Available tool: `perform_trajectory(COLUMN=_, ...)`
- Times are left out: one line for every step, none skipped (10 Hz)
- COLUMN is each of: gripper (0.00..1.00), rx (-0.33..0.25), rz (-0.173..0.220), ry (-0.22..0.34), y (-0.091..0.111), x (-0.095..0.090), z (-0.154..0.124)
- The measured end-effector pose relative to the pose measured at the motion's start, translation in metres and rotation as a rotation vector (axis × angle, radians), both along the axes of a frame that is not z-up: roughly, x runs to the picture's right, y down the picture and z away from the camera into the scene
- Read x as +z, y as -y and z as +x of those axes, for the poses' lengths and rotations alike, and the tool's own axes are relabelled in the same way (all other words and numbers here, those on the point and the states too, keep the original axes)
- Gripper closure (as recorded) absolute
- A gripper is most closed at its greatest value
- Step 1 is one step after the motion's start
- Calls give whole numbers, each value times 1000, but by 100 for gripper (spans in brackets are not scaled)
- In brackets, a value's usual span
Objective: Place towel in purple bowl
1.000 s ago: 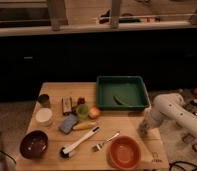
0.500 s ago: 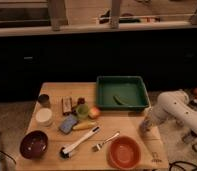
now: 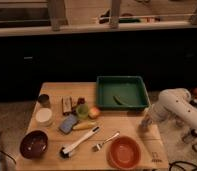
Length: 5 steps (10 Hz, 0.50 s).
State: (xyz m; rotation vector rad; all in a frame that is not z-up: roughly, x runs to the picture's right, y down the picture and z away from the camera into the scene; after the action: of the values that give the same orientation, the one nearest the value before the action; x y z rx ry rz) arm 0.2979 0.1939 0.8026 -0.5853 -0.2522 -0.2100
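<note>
Towel (image 3: 142,128): none can be made out. The gripper is at the right edge of the table (image 3: 127,122), about midway along that edge, at the end of the white arm (image 3: 176,102) reaching in from the right. Whether the gripper is open, closed or clamped on the cloth cannot be told. Behind it, at the far right corner, stands the green tray (image 3: 134,90), with a long dark item (image 3: 119,100) lying inside. Near the near right corner is the orange bowl (image 3: 124,152), with a fork (image 3: 106,141) lying aslant just to its left. A white-handled brush (image 3: 80,142) lies aslant further left, toward the middle of the near edge. In the middle of the table a banana (image 3: 85,126) lies beside a blue sponge (image 3: 68,123), and behind them are an apple (image 3: 94,112) and a green cup (image 3: 82,110). A dark block (image 3: 67,105) stands left of the cup. Along the left edge sit a metal cup (image 3: 43,100) toward the far corner and a white cup (image 3: 43,116) in front of it. The purple bowl (image 3: 34,145) rests at the near left corner, well apart from the gripper, with the width of the table between them.
</note>
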Motion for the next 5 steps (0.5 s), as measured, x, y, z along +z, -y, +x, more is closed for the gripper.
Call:
perform_trajectory(gripper=100, rx=2, rz=5, ry=-5, y=5, x=-4, z=-3)
perform_trajectory(gripper=100, rx=3, rz=9, ry=-10, y=8, x=-8, z=-4)
perform_trajectory(gripper=100, rx=2, rz=16, ry=-14, y=14, x=-13, z=-5)
perform_trajectory(gripper=100, rx=-4, rz=22, ry=-19, y=18, x=-18, z=-7)
perform_trajectory(gripper=100, rx=-13, rz=26, ry=-20, y=23, x=-22, z=-11)
